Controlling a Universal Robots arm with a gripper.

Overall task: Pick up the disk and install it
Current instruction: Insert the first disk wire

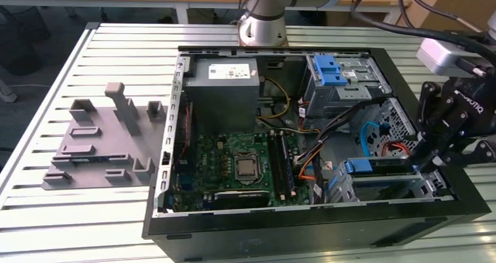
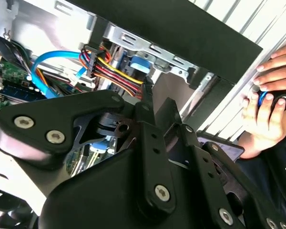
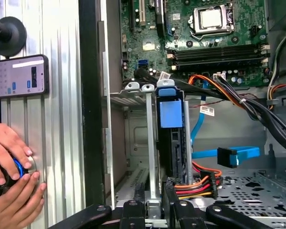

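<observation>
One disk (image 3: 171,125) stands on edge in the drive cage (image 3: 148,143), by the motherboard (image 3: 200,28); rigid, dense, fragile, best held by its blue bracket. My gripper (image 1: 442,152) hovers there; whether my jaws grip, I cannot tell.

A: Where could anything pass inside the computer case (image 1: 183,228)?

B: Over the motherboard (image 1: 232,164) the middle lies open from above. Beside it, the grey power supply (image 1: 225,92) rises tall, and the upper drive cage (image 1: 341,83) fills the far corner.

A: And near the gripper (image 1: 434,155)?

B: Crowded. In the first wrist view the disk (image 3: 170,114) stands on edge in the lower bay (image 3: 148,143), with a bundle of coloured power wires (image 3: 195,183) at one end and a loose blue cable (image 3: 238,155) just beside it.

A: Outside the case?

B: A person's hands (image 3: 9,186) and a phone (image 3: 19,76) lie on the slatted table (image 3: 62,95) along the case wall.
</observation>
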